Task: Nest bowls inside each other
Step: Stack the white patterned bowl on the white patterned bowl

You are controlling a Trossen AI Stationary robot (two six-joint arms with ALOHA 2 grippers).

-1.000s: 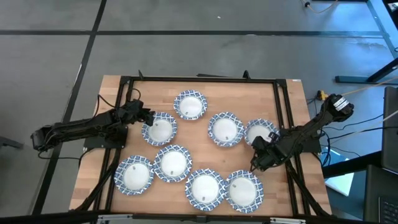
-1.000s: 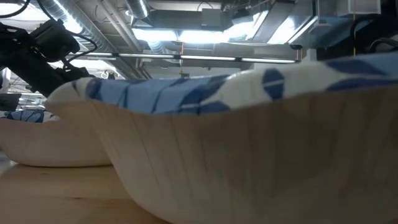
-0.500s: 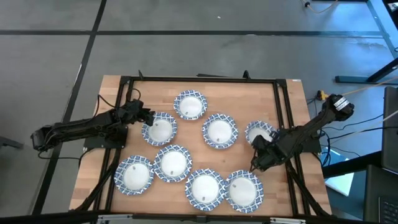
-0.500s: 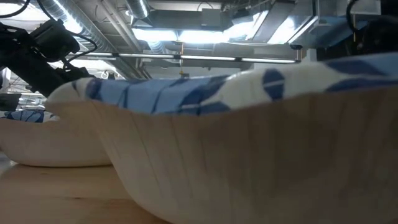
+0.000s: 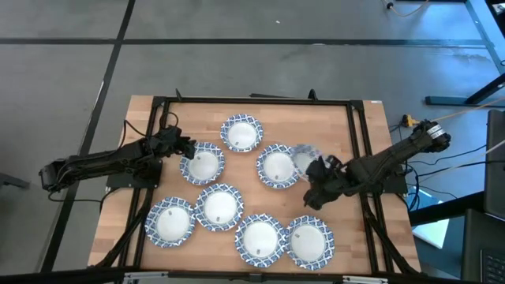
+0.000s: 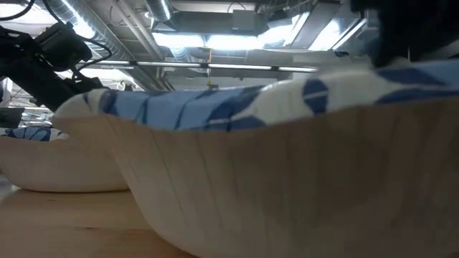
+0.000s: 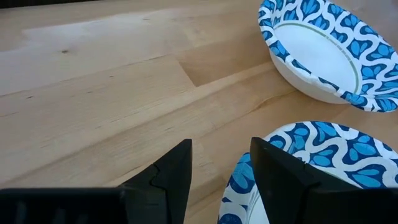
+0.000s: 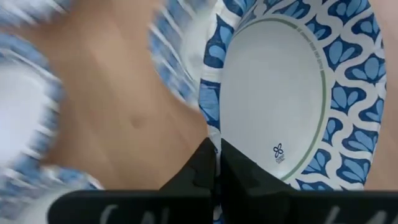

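Note:
Several identical bowls with white insides and blue-patterned rims sit on their bases on the wooden table [image 5: 359, 134]. My right gripper [image 5: 312, 180] is shut on one bowl [image 5: 304, 158], which shows blurred beside the middle bowl [image 5: 278, 166], overlapping its right rim. In the right wrist view this held bowl [image 8: 286, 93] fills most of the right half. My left gripper [image 5: 185, 147] is open at the left rim of another bowl [image 5: 203, 164]. In its wrist view the left gripper [image 7: 221, 168] has one finger over that bowl's rim [image 7: 298, 155]; whether it touches, I cannot tell. My right gripper pinches the held bowl by its patterned rim [image 8: 209, 127], one finger inside the bowl and one outside. It comes from the table's right side. The bowl is lifted clear of the table and reaches out beyond the fingers toward the middle bowl.
A black frame [image 5: 252, 101] borders the table. More bowls stand along the near side [image 5: 259, 239], [image 5: 309, 241], [image 5: 170, 222], and one near the far edge [image 5: 241, 132]. In the low view a bowl's wall [image 6: 287, 186] blocks most of the sight. Bare wood lies at the far right corner.
My right gripper has lifted its bowl from the table's right side and carried it left toward the middle bowl, moving fast enough that the bowl blurs. The middle bowl slid slightly left earlier in the second.

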